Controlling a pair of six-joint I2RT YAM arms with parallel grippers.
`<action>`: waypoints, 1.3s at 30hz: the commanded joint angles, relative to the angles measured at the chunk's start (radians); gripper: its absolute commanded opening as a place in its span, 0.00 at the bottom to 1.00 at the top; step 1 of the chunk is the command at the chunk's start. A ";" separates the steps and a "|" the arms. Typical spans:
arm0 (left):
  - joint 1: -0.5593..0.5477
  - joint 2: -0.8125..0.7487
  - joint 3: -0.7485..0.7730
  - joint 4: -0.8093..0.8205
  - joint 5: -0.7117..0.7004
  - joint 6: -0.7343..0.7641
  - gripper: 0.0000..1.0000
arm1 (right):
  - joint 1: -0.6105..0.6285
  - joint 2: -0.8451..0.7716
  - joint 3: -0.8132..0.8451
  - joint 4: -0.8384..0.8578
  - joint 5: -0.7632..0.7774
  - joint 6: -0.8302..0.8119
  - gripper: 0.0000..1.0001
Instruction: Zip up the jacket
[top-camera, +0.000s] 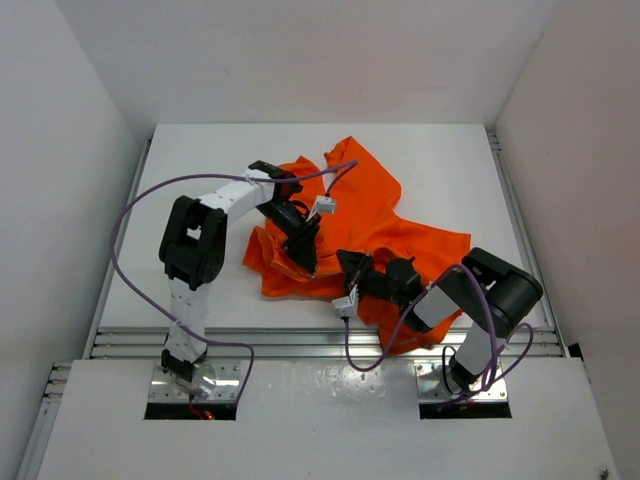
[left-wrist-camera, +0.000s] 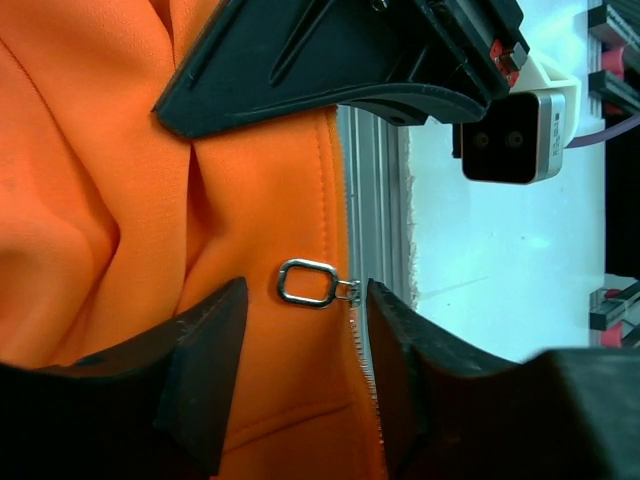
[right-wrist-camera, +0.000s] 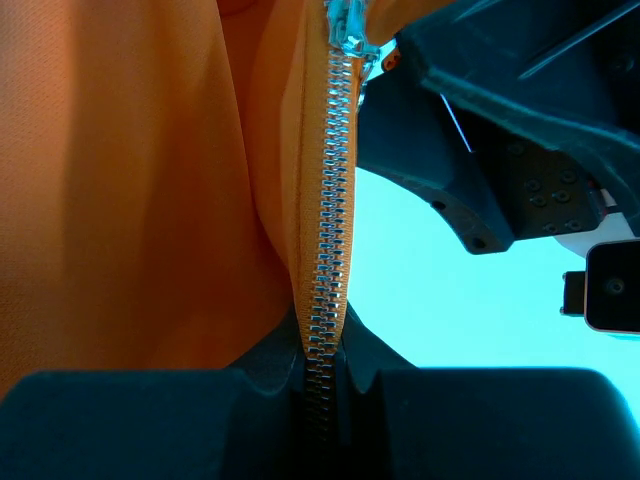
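Observation:
The orange jacket (top-camera: 375, 225) lies crumpled in the middle of the white table. My right gripper (right-wrist-camera: 323, 345) is shut on the jacket's zipper, and the meshed metal teeth (right-wrist-camera: 335, 180) run up from between its jaws to the slider (right-wrist-camera: 347, 25). My left gripper (left-wrist-camera: 305, 345) is open over the jacket's front edge. Its two black fingers (left-wrist-camera: 205, 365) stand on either side of the zipper line, apart from it. The silver ring pull (left-wrist-camera: 308, 283) lies flat on the fabric just beyond the fingertips. In the top view both grippers meet at the jacket's near hem (top-camera: 325, 270).
An aluminium rail (top-camera: 300, 340) runs along the table's near edge, close under the jacket's hem. White walls enclose the table on three sides. Purple cables (top-camera: 125, 215) loop beside each arm. The right gripper's body (left-wrist-camera: 330, 60) hangs just beyond the left fingers.

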 joint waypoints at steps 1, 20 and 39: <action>-0.009 -0.002 -0.007 -0.015 0.033 0.032 0.57 | 0.013 -0.020 0.012 0.163 -0.013 -0.008 0.00; -0.009 0.009 0.033 -0.015 0.102 0.014 0.22 | 0.017 -0.029 -0.002 0.162 -0.019 0.000 0.00; -0.031 0.019 0.045 -0.015 0.079 0.016 0.56 | 0.027 -0.026 0.013 0.162 -0.016 0.009 0.00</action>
